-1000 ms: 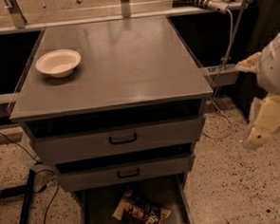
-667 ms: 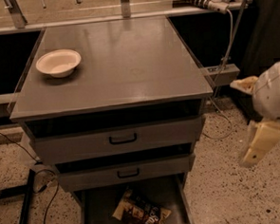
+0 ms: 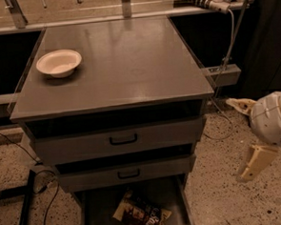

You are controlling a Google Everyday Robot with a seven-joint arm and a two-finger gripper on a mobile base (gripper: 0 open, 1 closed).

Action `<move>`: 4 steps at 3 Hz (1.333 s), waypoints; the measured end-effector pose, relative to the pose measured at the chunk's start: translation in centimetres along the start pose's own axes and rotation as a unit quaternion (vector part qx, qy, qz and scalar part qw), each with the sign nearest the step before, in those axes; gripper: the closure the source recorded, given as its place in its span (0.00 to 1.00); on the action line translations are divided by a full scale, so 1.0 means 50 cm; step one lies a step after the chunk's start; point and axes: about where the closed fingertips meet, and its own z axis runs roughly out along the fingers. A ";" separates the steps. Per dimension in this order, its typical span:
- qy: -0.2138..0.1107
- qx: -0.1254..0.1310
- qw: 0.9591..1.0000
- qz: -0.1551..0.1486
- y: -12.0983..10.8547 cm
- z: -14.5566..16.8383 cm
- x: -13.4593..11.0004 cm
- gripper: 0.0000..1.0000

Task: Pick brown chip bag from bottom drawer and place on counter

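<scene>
Attention is going straight to the brown chip bag, which is lying flat and slightly askew on the floor of the bottom drawer, toward the middle, with its lower corner running close to the bottom edge of the view. The drawer is standing pulled out, so the bag is showing from above, though the middle drawer is overhanging the space just behind it. Above that, the top drawer is sitting a little way out, and the counter is offering plenty of bare grey surface, with only a white bowl resting near its back left corner. Out to the right, well apart from the cabinet and over the speckled floor, the gripper is hovering with its two cream fingers spread wide and holding nothing. So, by my reading, the task is sitting in its opening step, the reach for the bag, with no pick made yet. The next move is calling for the gripper to swing in front of the cabinet, drop low beneath the overhanging drawer fronts, and come down on the bag without clipping the drawer's side wall.
</scene>
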 end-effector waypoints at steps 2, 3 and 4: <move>-0.007 -0.003 1.000 0.000 0.007 0.016 -0.001 0.00; -0.032 -0.017 0.999 0.024 0.041 0.118 0.020 0.00; -0.042 -0.013 0.999 0.030 0.076 0.249 0.057 0.00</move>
